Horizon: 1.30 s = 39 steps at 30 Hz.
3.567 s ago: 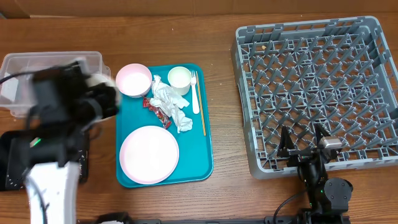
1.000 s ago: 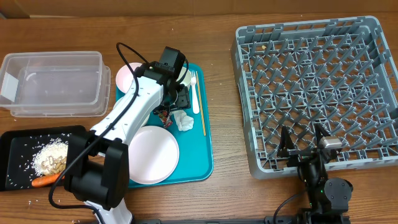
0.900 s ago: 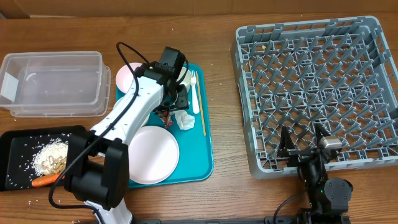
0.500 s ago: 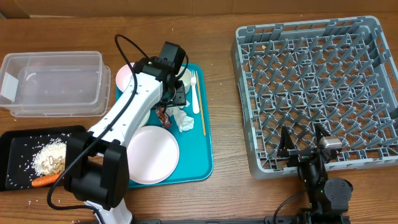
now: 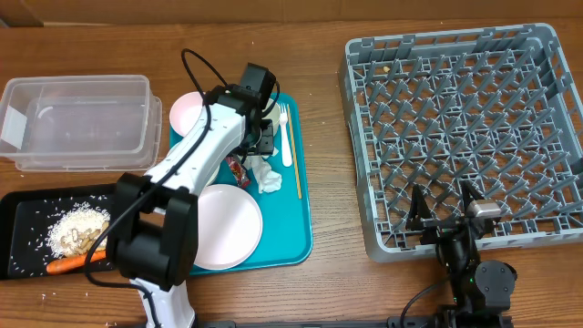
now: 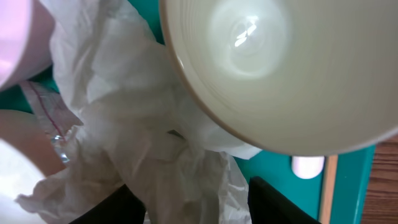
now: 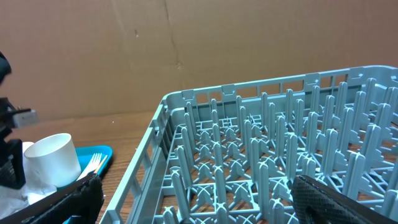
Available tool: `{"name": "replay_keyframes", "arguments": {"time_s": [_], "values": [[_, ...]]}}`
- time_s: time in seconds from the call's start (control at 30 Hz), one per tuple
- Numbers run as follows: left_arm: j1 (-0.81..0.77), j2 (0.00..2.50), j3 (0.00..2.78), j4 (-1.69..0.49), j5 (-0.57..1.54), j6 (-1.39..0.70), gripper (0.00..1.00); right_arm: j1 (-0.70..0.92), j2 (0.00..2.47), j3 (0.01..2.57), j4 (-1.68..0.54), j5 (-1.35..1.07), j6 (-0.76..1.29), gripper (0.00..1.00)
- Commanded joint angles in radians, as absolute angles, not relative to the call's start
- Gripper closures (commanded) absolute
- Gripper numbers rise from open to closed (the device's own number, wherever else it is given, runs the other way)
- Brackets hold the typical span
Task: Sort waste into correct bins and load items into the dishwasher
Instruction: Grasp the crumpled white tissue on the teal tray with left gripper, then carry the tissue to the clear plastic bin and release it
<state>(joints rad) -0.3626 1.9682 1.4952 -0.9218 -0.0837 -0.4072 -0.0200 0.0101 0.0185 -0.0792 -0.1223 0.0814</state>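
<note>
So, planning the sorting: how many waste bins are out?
2: the clear tub at far left, and the black tray just nearer the robot, holding food scraps. None seems hidden.

White napkins (image 5: 268, 175), pale-pink plate (image 5: 219, 228), teal tray (image 5: 293, 230), grey lattice rack (image 5: 465, 137).

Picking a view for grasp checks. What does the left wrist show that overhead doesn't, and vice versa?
Left wrist only: the left pincer with its fingertips apart, straddling the crumpled napkin, and the inside of the cup, which looks empty. Overhead only: the dish rack, the clear tub, and the black tray holding scraps and a carrot. Both: napkin, cup, teal tray, red wrapper.
</note>
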Motion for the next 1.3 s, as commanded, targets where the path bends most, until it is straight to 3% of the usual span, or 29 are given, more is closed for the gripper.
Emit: {"name": "replay_keyframes", "arguments": {"time_s": [0.0,0.13,0.23,0.7,0.87,1.0,1.27], "values": [[-0.374,1.974,1.516,-0.925,-0.112,-0.37,0.51,-0.025,0.003,0.008,-0.074,-0.113,0.081,0.0],[-0.374,1.974,1.516,-0.934,-0.112,-0.37,0.73,-0.025,0.003,0.008,-0.074,-0.113,0.081,0.0],[-0.374,1.974,1.535,-0.954,-0.112,-0.37,0.96,-0.025,0.003,0.008,-0.074,-0.113,0.081,0.0],[-0.372,1.965,1.885,-1.306,-0.124,-0.428,0.96,-0.025,0.003,0.008,-0.074,-0.113,0.081,0.0],[-0.333,1.963,2.028,-1.45,-0.327,-0.497,0.96,-0.025,0.003,0.008,-0.074,-0.113,0.081,0.0],[-0.216,1.963,2.108,-1.454,-0.439,-0.544,0.96,-0.025,0.003,0.008,-0.074,-0.113,0.081,0.0],[0.152,1.964,2.108,-1.339,-0.435,-0.696,0.96,-0.025,0.003,0.008,-0.074,-0.113,0.081,0.0]]}}
